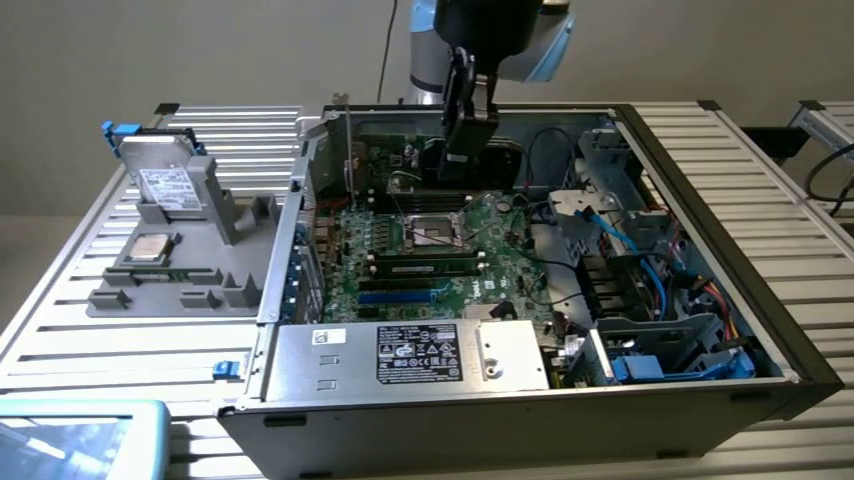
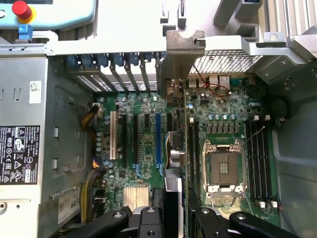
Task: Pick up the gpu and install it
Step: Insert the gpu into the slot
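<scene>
The gpu (image 1: pixel 396 160) hangs upright inside the open computer case (image 1: pixel 694 190), with its metal end bracket (image 1: pixel 350 140) toward the case's rear wall. My gripper (image 1: pixel 467 135) is shut on the card's top edge. From the wrist view the gpu (image 2: pixel 185 124) appears edge-on, its bracket (image 2: pixel 184 47) at the slot openings, and my gripper (image 2: pixel 178 220) clamps it from both sides. The card stands over the green motherboard (image 2: pixel 133 148), between the blue slot (image 2: pixel 158 144) and the CPU socket (image 2: pixel 223 168). I cannot tell whether its lower edge touches a slot.
A silver power supply (image 1: pixel 400 355) fills the case's near corner. Cables and a drive cage (image 1: pixel 667 300) crowd the exterior view's right side. A grey fixture (image 1: pixel 187 270) outside the case holds a drive box (image 1: pixel 167 185) and a CPU (image 1: pixel 150 247). A pendant with a red button (image 2: pixel 21 10) lies nearby.
</scene>
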Motion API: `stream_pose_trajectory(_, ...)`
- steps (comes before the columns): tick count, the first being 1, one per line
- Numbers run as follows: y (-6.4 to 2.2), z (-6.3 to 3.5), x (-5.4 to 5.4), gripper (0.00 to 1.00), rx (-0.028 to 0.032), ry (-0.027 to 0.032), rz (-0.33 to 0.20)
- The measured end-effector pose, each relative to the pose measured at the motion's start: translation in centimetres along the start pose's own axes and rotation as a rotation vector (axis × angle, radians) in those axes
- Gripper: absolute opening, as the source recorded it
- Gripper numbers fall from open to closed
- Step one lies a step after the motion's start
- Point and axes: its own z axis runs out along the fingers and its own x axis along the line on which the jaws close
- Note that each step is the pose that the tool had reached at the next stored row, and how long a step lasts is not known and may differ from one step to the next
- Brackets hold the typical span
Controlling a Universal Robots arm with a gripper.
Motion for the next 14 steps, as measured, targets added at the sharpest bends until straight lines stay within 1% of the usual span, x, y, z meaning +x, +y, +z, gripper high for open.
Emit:
stream_pose_trajectory(4, 0.00, 0.00, -0.01, 0.29, 0.0000, 0.0002, 0.000)
stream_pose_trajectory(5, 0.00, 0.00, -0.02, 0.29, 0.0002, 0.0015, 0.000)
stream_pose_trajectory(6, 0.00, 0.00, -0.02, 0.29, 0.0003, 0.0055, 0.001)
stream_pose_trajectory(7, 0.01, 0.01, -0.02, 0.29, 0.0013, 0.0131, 0.002)
stream_pose_trajectory(8, 0.01, 0.03, -0.03, 0.29, 0.0054, 0.0228, 0.003)
stream_pose_trajectory(9, 0.00, 0.04, -0.07, 0.29, 0.0106, 0.0338, 0.004)
stream_pose_trajectory(10, 0.00, 0.07, -0.11, 0.29, 0.0148, 0.0428, 0.006)
stream_pose_trajectory(13, -0.01, 0.22, -0.31, 0.29, 0.0206, 0.0645, 0.008)
stream_pose_trajectory(14, -0.02, 0.33, -0.35, 0.29, 0.0212, 0.0690, 0.009)
